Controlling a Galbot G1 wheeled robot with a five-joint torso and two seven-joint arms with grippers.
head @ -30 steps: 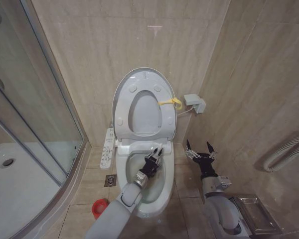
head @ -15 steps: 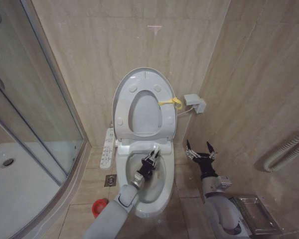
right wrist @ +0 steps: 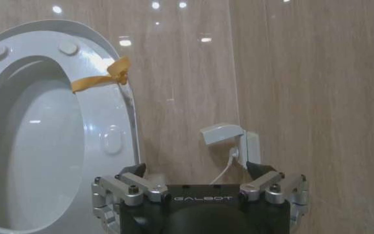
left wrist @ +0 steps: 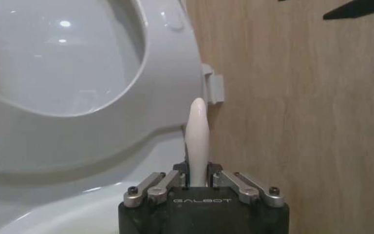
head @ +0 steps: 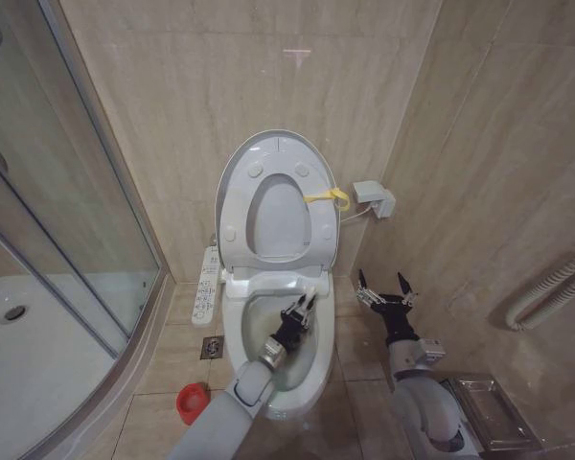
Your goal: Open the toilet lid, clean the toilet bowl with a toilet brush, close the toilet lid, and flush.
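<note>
We judge the task to be in its second step. The toilet lid (head: 280, 144) already stands open, tipped back against the wall at twelve o'clock of the toilet bowl (head: 278, 369), with the seat (head: 235, 225) raised against it and a yellow strap (head: 328, 198) tied at the lid's three o'clock edge. Our left claw (head: 304, 309) is above the bowl, clamped on the white handle of the toilet brush (left wrist: 196, 141); in the left wrist view the handle rises straight up between the jaws, and the brush head is hidden from us, so we cannot tell whether it touches the ceramic. The red holder (head: 190, 401) sits on the floor at about eight o'clock of the bowl, empty as far as we can see. Scrubbing appears to be under way; returning the brush, lowering the lid and flushing are all left to do. Our right claw (head: 384, 288) waits spread open and holding nothing, just beside the bowl at three o'clock, below the small grey box (head: 375, 198) on the wall. The only writing we can read is "GALBOT", printed on the body of each claw in the wrist views. A long button panel (head: 208, 285) lies at nine o'clock of the bowl, its markings too small to read.
</note>
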